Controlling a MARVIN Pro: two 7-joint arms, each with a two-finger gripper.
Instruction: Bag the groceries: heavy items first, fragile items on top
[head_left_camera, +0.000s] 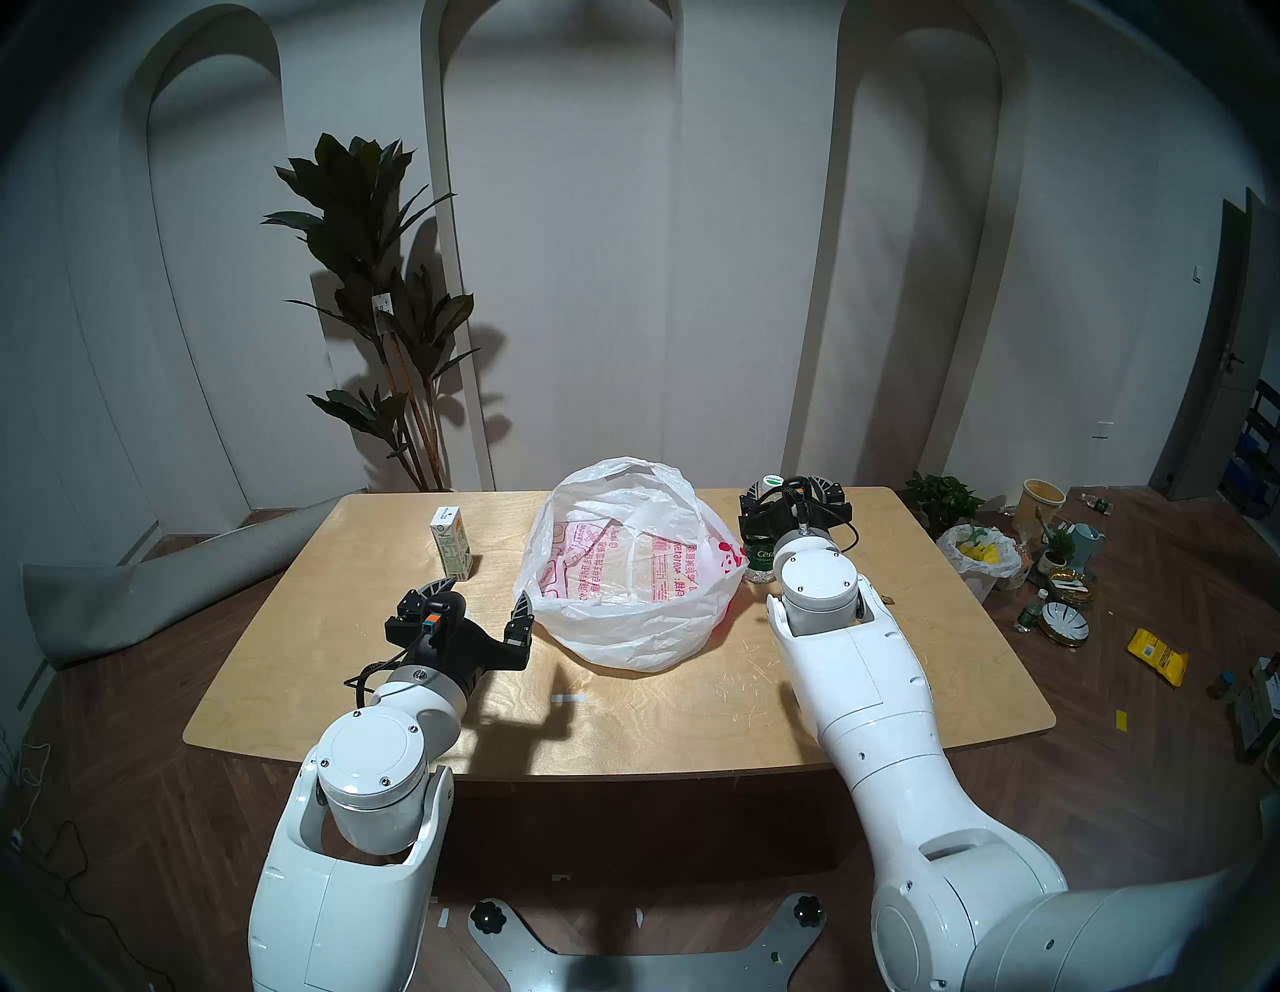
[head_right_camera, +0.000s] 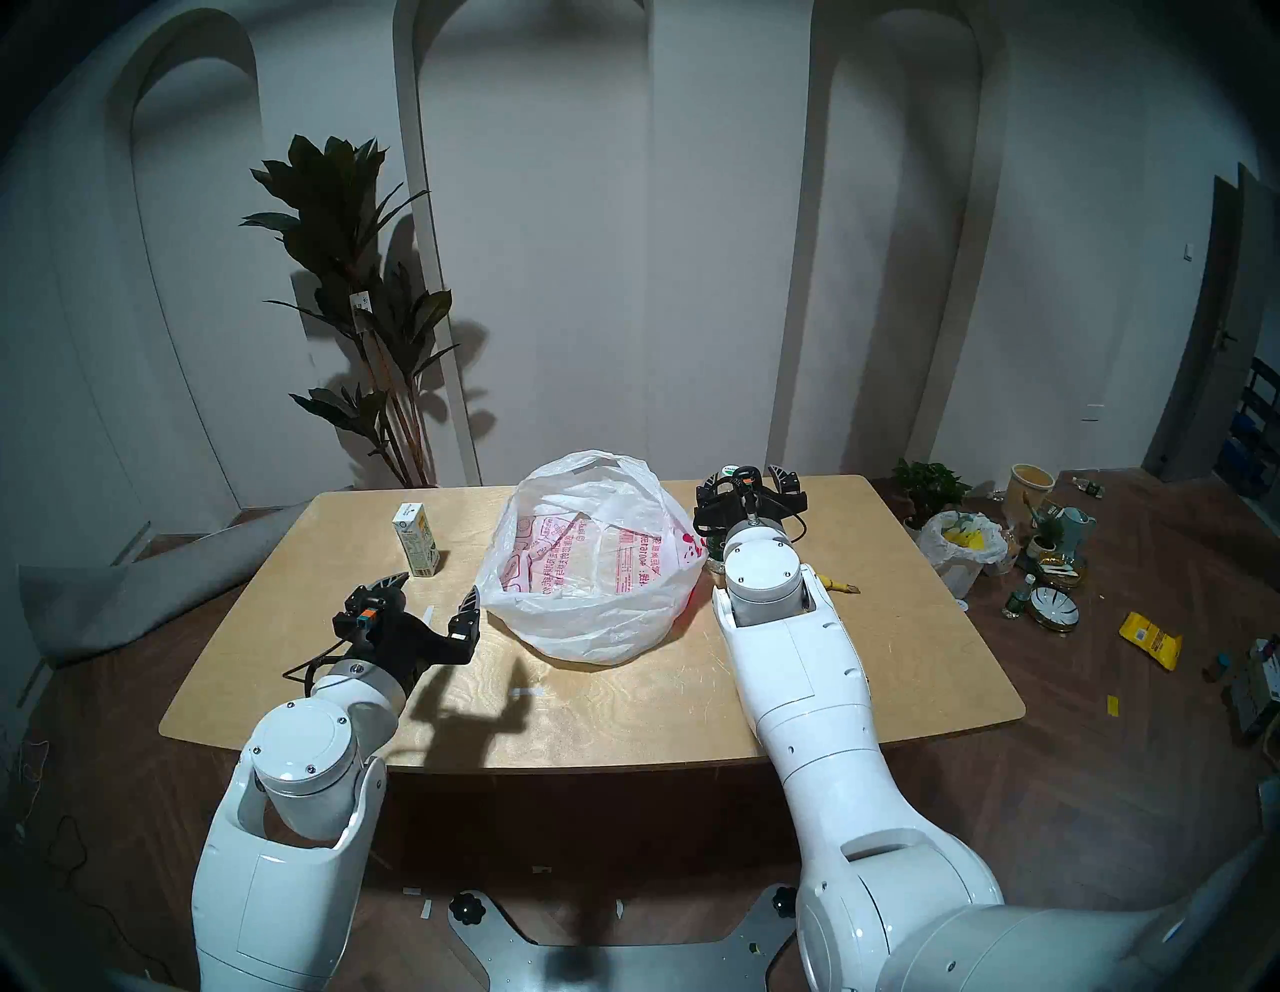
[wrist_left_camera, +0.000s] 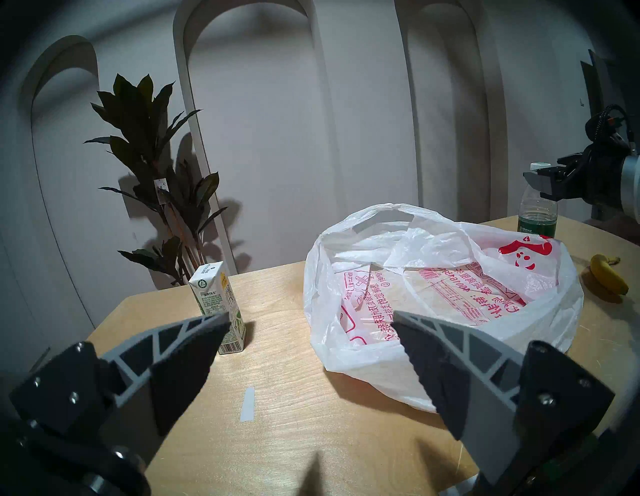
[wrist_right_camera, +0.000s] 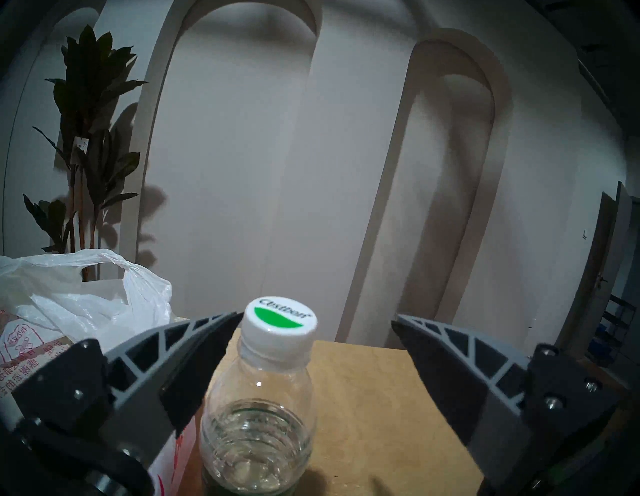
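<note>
Right gripper (wrist_right_camera: 317, 320): fingers spread wide, one on each side of the water bottle's neck, clamped on nothing; the gap on its right side is plainly larger.
Water bottle (wrist_right_camera: 258, 412): upright on the table, between the right gripper's fingers, white cap with green mark level with the fingertips (green label seen lower down in the left wrist view).
Bag (head_left_camera: 623, 575): white crinkly plastic with red print, mouth open upward, just to the left of the right gripper and just to the right of the left gripper's right fingertip.
Left gripper (head_left_camera: 478, 601): wide open, empty, held above the table.
Drink carton (head_left_camera: 450, 542): upright, beyond the left gripper's left fingertip, apart from it.
Banana (wrist_left_camera: 607, 279): lying on the table on the far side of the bag from the left gripper; in the head views mostly hidden behind the right arm, so whether it touches the arm is hard to tell.
Table (head_left_camera: 623, 700): light wood, a small white tape mark ahead of the left gripper.
</note>
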